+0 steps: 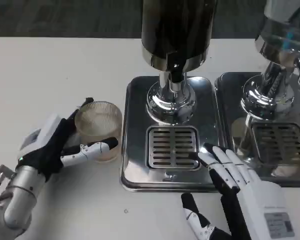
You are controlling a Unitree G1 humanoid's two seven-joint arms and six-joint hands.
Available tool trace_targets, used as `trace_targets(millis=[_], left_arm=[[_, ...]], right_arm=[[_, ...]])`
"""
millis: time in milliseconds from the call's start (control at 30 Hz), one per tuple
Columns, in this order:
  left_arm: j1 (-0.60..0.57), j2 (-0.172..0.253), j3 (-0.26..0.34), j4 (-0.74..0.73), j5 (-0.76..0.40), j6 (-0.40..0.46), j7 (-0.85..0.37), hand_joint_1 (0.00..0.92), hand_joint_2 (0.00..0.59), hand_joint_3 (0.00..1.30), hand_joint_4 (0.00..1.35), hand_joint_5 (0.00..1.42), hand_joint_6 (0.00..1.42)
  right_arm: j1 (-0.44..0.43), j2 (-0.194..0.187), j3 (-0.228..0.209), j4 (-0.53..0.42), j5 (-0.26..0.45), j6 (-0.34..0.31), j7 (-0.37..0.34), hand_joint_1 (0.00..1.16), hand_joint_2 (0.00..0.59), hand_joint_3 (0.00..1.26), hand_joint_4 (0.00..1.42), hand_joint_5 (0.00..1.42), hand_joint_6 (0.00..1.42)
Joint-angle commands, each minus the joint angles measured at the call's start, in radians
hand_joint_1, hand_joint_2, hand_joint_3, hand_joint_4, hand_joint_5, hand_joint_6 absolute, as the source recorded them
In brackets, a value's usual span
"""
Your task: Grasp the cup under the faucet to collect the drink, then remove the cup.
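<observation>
A ribbed clear glass cup (98,128) stands on the white table just left of the steel drip tray (135,165). My left hand (55,145) wraps around it from the left, thumb in front and fingers behind, touching its sides. The dark drink dispenser (176,30) with its faucet (175,75) rises over the tray's slotted grate (172,147), which has nothing on it. My right hand (235,185) lies open at the tray's front right corner, fingertips reaching the grate's edge.
A second dispenser (285,35) with its own steel tray (230,110) and grate stands at the right. Bare white table spreads to the left and front of the cup.
</observation>
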Motion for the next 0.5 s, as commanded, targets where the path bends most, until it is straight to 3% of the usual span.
trace_targets(millis=[33,133,367,500], left_arm=[[-0.005,-0.012,-0.017,0.004,0.015,-0.003,0.043,0.323,0.114,0.23,0.28,0.48,0.49],[-0.007,-0.016,-0.025,0.007,0.015,0.002,0.059,0.332,0.124,0.29,0.34,0.56,0.61],[-0.007,-0.018,-0.033,0.011,0.009,0.002,0.082,0.365,0.148,0.54,0.63,0.90,1.05],[-0.001,-0.018,-0.036,0.007,0.012,-0.005,0.111,0.369,0.147,0.61,0.71,0.98,1.15]], right_arm=[[0.006,-0.001,0.001,-0.005,0.016,-0.011,0.005,0.48,0.434,0.27,0.14,0.14,0.21],[0.006,-0.003,-0.001,-0.011,0.022,-0.014,0.007,0.49,0.438,0.27,0.16,0.15,0.22],[0.005,-0.008,-0.007,-0.012,0.045,-0.022,0.017,0.50,0.441,0.28,0.19,0.15,0.23],[0.003,-0.010,-0.011,-0.011,0.056,-0.028,0.023,0.50,0.441,0.28,0.19,0.15,0.23]])
